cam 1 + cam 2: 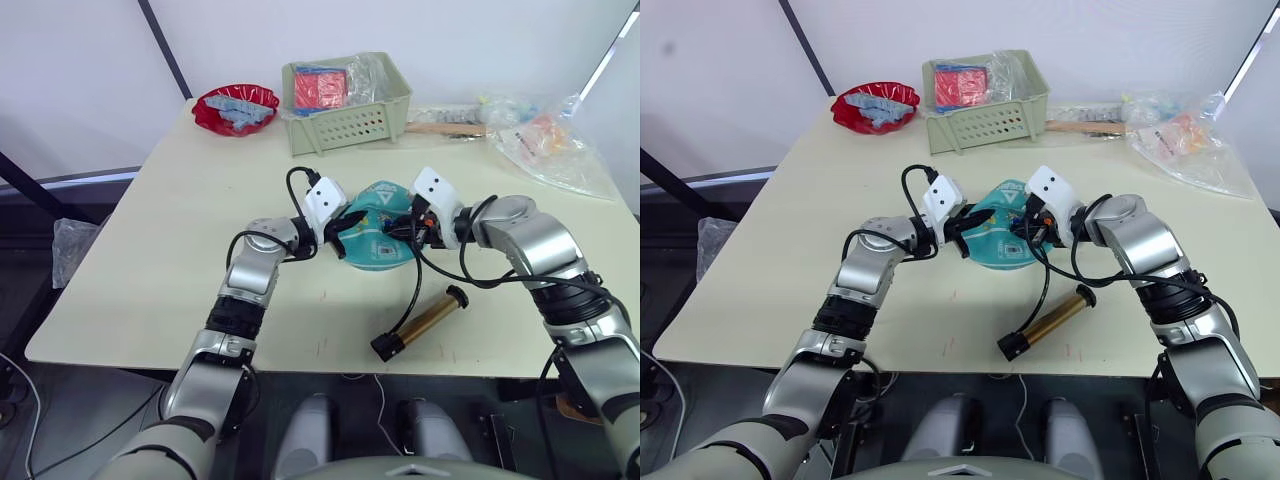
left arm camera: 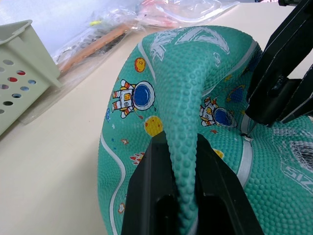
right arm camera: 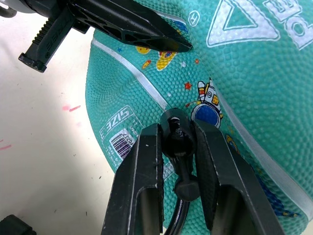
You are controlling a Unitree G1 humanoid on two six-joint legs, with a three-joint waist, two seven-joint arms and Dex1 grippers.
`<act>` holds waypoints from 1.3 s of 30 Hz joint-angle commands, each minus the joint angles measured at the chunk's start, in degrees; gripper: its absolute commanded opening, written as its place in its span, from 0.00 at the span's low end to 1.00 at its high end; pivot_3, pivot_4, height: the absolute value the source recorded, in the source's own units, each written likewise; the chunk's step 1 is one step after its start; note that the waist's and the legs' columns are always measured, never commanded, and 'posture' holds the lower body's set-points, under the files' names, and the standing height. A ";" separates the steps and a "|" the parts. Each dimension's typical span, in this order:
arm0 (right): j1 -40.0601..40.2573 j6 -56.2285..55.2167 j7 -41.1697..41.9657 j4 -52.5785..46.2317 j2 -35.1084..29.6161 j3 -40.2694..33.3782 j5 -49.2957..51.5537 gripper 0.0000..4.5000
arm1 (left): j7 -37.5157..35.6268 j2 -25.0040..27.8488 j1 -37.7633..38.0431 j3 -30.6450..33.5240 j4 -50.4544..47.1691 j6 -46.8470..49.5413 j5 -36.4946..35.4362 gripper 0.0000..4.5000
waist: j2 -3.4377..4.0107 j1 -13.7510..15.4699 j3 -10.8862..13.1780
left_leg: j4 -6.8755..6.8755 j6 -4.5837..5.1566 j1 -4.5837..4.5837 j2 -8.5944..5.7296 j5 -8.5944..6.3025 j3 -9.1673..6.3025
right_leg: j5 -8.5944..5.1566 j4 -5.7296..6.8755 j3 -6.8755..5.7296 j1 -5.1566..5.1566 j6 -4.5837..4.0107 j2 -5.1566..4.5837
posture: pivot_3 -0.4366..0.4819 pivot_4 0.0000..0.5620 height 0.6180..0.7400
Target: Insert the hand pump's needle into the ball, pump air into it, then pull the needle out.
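Teal pebbled rubber ball (image 1: 378,238) lies mid-counter (image 1: 150,250), deflated. The left tool (image 2: 178,196) pinches a raised fold of it. The right tool (image 3: 177,147) clamps the black needle fitting (image 3: 176,134) against the ball; the gold-barrelled hand pump (image 1: 420,322) lies nearby.

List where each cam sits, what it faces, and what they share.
Eye views: head, looking forward and down at the table; both arms show.
Left wrist: along the left gripper, pinching a fold of the ball.
Right wrist: along the right gripper, clamped on the needle fitting at the ball.
Shared: the ball; each wrist view shows the other gripper.
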 commanded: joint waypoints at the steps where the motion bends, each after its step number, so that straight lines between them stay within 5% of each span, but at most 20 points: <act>1: -1.17 -1.21 0.65 -1.05 -0.15 -0.05 -0.03 0.07 | -0.92 -1.17 1.98 -3.97 2.98 0.99 0.93 0.00 | 0.00 0.00 0.00 | 0.00 0.00 0.00 0.00 0.00 0.00 | 0.00 0.00 0.00 0.00 0.00 0.00 | 0.48 0.27 0.98; 18: -5.14 -5.23 3.50 -0.26 -1.49 12.74 -11.57 0.07 | -0.94 -1.84 1.73 -3.37 3.12 1.90 0.05 0.00 | 0.01 -0.11 -0.03 | 0.09 0.00 0.08 -0.01 0.00 0.01 | -0.01 0.13 0.03 0.04 -0.01 0.00 | 0.48 0.27 0.98; 39: -6.67 -4.48 5.12 14.35 7.93 21.99 -23.37 0.07 | -0.37 -2.08 2.68 -3.30 1.62 3.71 -0.61 0.00 | -0.51 -1.33 -1.18 | -0.09 -0.01 1.14 0.08 -0.01 0.19 | -0.33 0.50 0.26 0.58 -0.20 0.03 | 0.48 0.27 0.98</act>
